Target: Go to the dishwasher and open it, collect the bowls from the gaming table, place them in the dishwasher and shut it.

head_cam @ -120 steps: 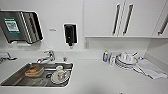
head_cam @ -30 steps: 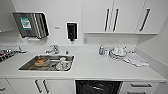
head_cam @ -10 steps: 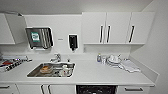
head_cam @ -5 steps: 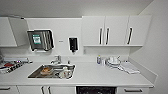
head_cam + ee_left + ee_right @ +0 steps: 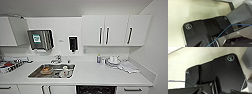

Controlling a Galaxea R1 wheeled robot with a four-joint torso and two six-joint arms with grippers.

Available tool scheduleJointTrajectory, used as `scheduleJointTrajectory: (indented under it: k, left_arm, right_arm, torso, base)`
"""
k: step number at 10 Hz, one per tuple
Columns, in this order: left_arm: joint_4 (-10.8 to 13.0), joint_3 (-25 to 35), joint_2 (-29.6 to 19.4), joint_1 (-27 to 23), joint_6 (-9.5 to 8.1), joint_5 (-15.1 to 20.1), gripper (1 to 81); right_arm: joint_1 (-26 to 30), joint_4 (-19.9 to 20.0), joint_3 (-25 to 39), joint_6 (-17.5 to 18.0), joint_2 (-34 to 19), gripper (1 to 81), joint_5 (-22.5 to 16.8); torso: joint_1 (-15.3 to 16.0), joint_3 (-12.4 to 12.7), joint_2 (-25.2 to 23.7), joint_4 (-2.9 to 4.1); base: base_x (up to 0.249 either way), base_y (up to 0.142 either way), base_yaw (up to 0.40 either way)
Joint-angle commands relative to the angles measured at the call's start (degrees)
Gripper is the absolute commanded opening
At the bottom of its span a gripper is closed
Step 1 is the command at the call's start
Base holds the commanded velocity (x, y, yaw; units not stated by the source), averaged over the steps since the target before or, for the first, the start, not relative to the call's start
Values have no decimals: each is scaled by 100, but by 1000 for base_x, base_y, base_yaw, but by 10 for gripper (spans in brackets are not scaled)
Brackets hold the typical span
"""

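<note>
Under the white counter (image 5: 100,77), at the lower edge of the head view, I see the dark top strip of the dishwasher (image 5: 96,89), set between white drawer fronts; its handle and front are cut off. The bowls and the gaming table are out of view. Both wrist views look down past the robot's own dark plate onto a pale floor.
A steel sink (image 5: 53,70) holding dishes and a tap (image 5: 57,59) sits left of centre. On the wall hang a towel dispenser (image 5: 40,39) and a dark soap dispenser (image 5: 72,44). White upper cabinets (image 5: 116,30), stacked dishes (image 5: 113,60), a cloth (image 5: 128,67) and the right wall (image 5: 157,50) are at the right.
The whole head picture has widened: the camera has drawn back from the counter and sink, so the upper cabinets and the dishwasher's top edge now show. Nothing on the counter has moved.
</note>
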Motion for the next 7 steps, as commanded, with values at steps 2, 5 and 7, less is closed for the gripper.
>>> scheduleJointTrajectory:
  k: [2,5,7]
  left_arm:
    - [51,43,-117,-252,31,193,811]
    - [51,43,-126,-235,31,193,811]
    - [51,43,-134,-226,31,193,811]
  right_arm:
    - [320,-35,0,9,-7,811,-182]
    - [320,-36,18,9,-7,811,-182]
    - [329,-44,18,9,-7,811,-182]
  torso:
    - [-483,2,748,0]
    - [-816,2,1364,0]
    - [-675,0,1169,0]
  base:
    - [0,0,0]
    - [0,0,0]
    - [0,0,0]
